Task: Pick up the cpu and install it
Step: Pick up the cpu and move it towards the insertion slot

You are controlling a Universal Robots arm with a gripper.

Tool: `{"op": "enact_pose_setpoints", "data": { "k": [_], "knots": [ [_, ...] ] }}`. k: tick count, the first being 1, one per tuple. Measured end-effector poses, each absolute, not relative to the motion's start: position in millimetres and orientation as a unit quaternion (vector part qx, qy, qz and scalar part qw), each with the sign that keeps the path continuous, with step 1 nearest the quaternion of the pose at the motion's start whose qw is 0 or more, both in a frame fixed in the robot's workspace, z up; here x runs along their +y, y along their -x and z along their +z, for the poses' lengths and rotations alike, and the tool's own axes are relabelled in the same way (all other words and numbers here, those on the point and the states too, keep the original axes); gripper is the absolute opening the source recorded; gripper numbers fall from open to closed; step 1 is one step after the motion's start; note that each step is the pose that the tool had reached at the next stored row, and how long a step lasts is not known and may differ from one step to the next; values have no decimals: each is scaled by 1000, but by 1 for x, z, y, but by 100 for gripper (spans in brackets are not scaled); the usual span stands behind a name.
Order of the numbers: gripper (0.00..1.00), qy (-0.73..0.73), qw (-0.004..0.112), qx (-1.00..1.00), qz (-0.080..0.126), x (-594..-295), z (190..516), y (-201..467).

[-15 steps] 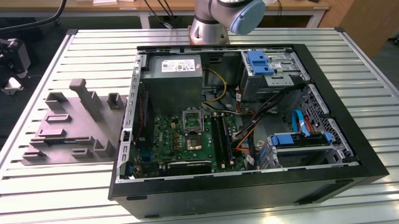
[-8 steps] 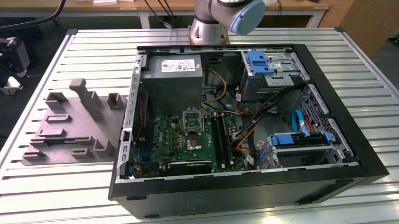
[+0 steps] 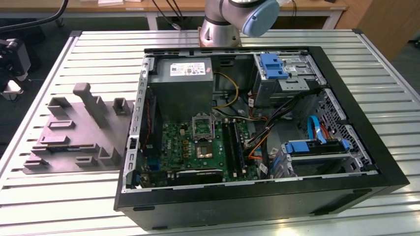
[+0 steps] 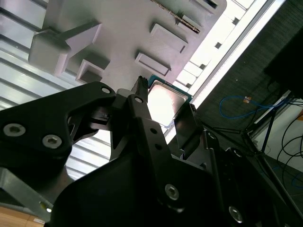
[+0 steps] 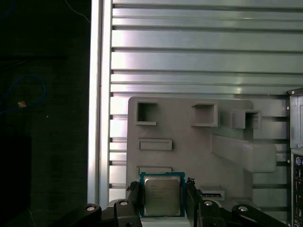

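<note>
The cpu [image 5: 162, 193], a flat square chip with a pale silver top and a thin green rim, sits between the two dark fingers of my gripper [image 5: 162, 201]. One finger [image 5: 134, 196] presses each of two opposite edges, so the gripper is shut on it. In the second wrist view the cpu [image 4: 165, 100] shines brightly inside the gripper [image 4: 164, 105], held over the grey plastic block [image 4: 132, 33]. In the first wrist view it partly covers a shallow pocket of the block [image 5: 189, 142]. On the motherboard, the socket [image 3: 202, 149] lies below its raised load plate [image 3: 202, 126].
The open computer case [image 3: 367, 147] lies on the slatted metal table [image 3: 52, 196], to the exterior view's right of the grey plastic block [image 3: 75, 130] with its upright posts. Inside are a large grey metal box [image 3: 184, 86], cables and blue drive brackets. The arm's base [image 3: 223, 24] stands behind the case.
</note>
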State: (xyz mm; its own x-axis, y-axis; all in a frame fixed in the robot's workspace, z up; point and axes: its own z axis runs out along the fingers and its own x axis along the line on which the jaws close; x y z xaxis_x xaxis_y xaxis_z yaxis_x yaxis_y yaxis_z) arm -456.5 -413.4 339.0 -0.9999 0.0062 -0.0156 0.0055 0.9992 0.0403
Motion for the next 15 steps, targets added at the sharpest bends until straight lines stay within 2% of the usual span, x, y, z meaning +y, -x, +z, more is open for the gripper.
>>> {"op": "enact_pose_setpoints", "data": {
  "k": [15],
  "knots": [
    [47, -3, 8, 1000, 20, -413, 342, 456]
  ]
}}
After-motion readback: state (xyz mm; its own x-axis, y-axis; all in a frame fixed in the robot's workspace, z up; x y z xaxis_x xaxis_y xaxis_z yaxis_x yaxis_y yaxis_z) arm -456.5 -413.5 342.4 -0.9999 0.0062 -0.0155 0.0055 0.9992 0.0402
